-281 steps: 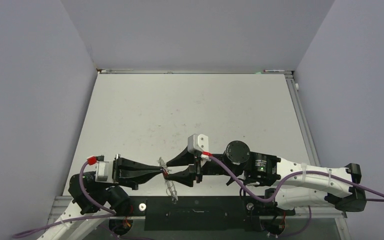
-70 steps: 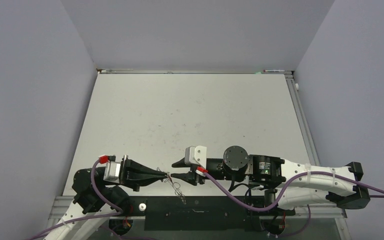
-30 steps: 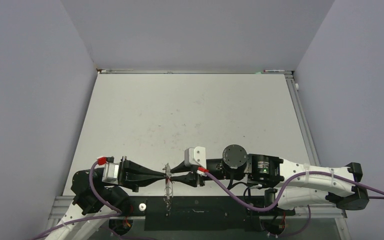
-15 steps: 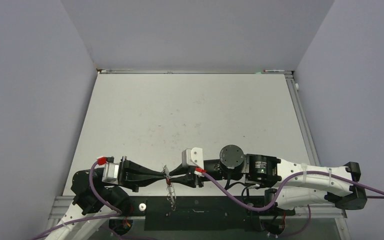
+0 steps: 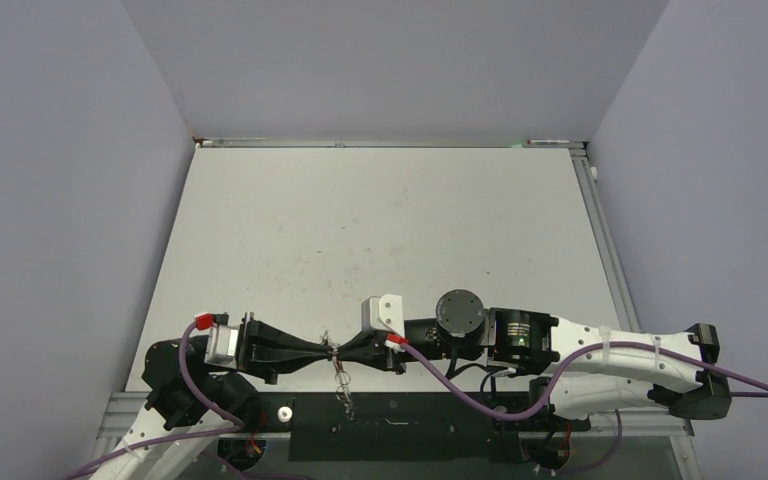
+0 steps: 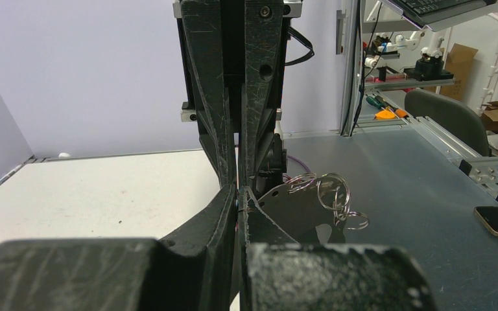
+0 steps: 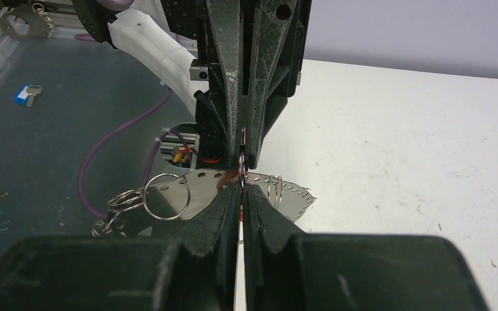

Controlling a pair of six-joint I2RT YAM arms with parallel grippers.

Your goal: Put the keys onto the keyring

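The two grippers meet tip to tip above the table's near edge. The keyring (image 5: 341,385), a flat pale grey plate with small holes and wire loops round its rim, hangs below them. My left gripper (image 5: 326,350) is shut on a thin wire loop at the keyring's rim (image 6: 295,210). My right gripper (image 7: 241,188) is shut too, pinching a wire loop seen edge-on just in front of the left gripper (image 7: 243,152). A red speck (image 7: 220,184) shows beside my right fingertips. No key shows clearly at the jaws.
Free wire loops (image 7: 166,194) dangle from the plate. The white table (image 5: 380,230) stretches away behind the arms, walled on three sides. Loose keys, one with a blue tag (image 7: 26,94), lie on a dark surface off the table's near side.
My right gripper has shut at the left gripper's tips. The hanging keyring has swung slightly. The left gripper has stayed shut in place.
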